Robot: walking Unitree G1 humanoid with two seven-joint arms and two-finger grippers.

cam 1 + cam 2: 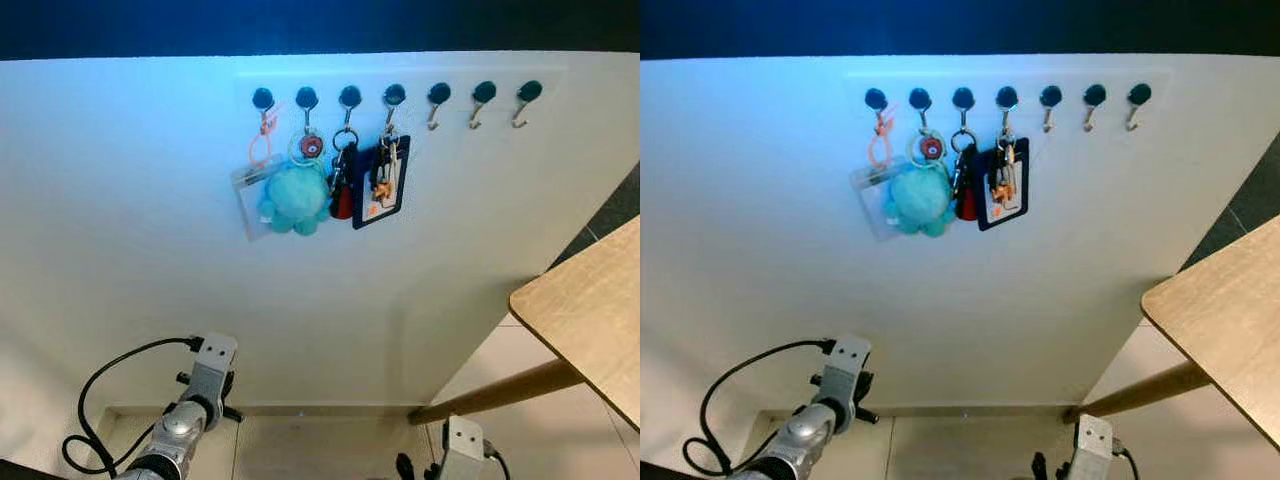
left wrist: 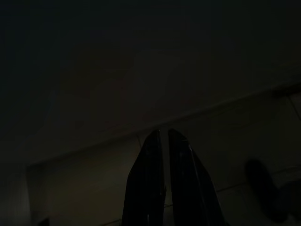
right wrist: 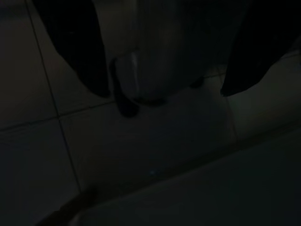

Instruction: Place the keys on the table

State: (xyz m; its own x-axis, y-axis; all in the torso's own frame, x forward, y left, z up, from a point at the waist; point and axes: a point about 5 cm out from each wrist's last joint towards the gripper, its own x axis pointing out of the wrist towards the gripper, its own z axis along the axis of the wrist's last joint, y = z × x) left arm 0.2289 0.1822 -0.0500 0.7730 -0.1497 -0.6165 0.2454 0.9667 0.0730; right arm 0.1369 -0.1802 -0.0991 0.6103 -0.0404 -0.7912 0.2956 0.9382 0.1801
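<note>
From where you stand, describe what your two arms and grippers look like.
The left arm is silver with rounded joints, a pale boxy wrist block and a black cable looping beside it. The right arm shows a similar pale block with a black cable. The left gripper has two long, tapering black fingers; the right gripper has broad dark ones.

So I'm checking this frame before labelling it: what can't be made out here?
- Keys: head views, too small and bunched among the hanging tags to count.
- Table: cut off by the right edge.
- Left hand: left wrist view, too dark beyond the near-closed fingers.
- Right hand: right wrist view, murky.
</note>
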